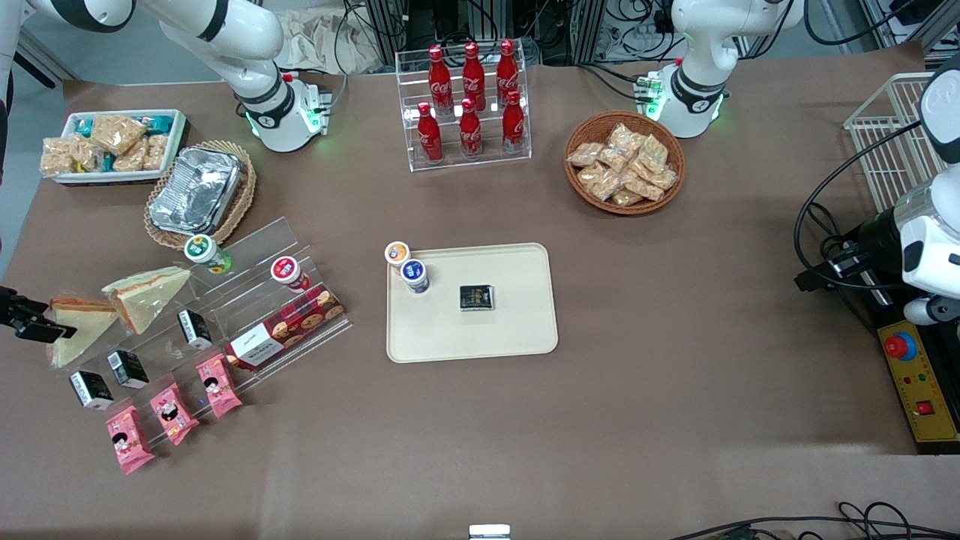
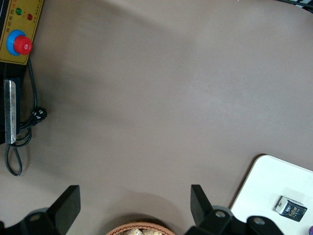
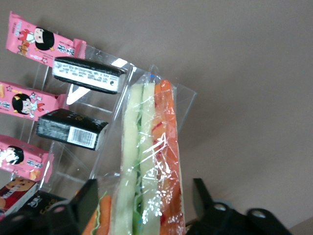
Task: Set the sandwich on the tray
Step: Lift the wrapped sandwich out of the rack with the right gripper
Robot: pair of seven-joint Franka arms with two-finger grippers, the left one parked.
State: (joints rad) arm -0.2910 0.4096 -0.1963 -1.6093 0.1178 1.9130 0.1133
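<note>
The sandwich [image 1: 75,334], a clear-wrapped wedge of pale white bread with orange and green filling, lies at the working arm's end of the table, on the clear display steps. My right gripper [image 1: 28,319] is low over it. In the right wrist view the gripper [image 3: 144,191] is open, with the sandwich's cut edge [image 3: 149,147] between the black fingers [image 3: 87,203] and a gap on each side. A yellower-tan wrapped wedge [image 1: 150,294] lies beside it. The cream tray [image 1: 517,330] sits at the table's middle, also in the left wrist view [image 2: 274,181].
On the tray are a black packet [image 1: 477,298] and two small cups [image 1: 414,274]. The clear steps [image 1: 247,300] hold pink snack packets [image 1: 172,411], black boxes [image 3: 85,73], a cookie box and cups. A foil container [image 1: 196,189], a white snack bin [image 1: 112,142], a cola rack [image 1: 469,105] and a snack basket [image 1: 626,161] stand farther back.
</note>
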